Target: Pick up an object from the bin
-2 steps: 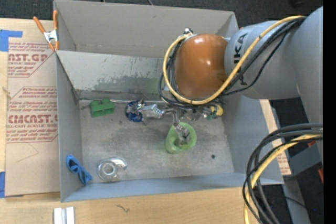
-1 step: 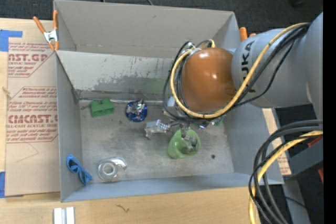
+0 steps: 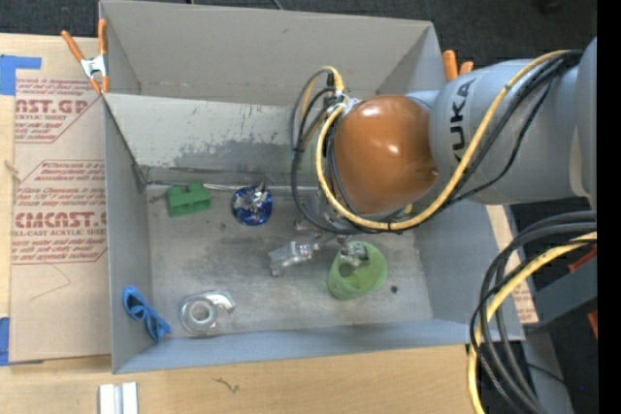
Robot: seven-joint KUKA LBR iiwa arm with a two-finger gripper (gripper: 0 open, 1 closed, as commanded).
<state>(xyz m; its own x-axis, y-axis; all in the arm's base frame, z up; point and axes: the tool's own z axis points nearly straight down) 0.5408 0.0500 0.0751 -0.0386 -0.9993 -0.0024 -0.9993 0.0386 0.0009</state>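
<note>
My gripper (image 3: 325, 228) hangs low over the right middle of the bin floor, mostly hidden under the arm's orange dome. Just below it to the left lies a small silvery metal piece (image 3: 291, 255). To the lower right sits a round green lump (image 3: 355, 276) with a small pale metallic part on its top. Whether the gripper touches either one I cannot tell. A blue, shiny round thing (image 3: 252, 206) lies to the gripper's left near the back wall.
A green block (image 3: 187, 199) lies at the back left. In the front left corner lies a blue plastic piece (image 3: 144, 313), with a clear tape roll (image 3: 203, 313) beside it. The arm fills the bin's right side.
</note>
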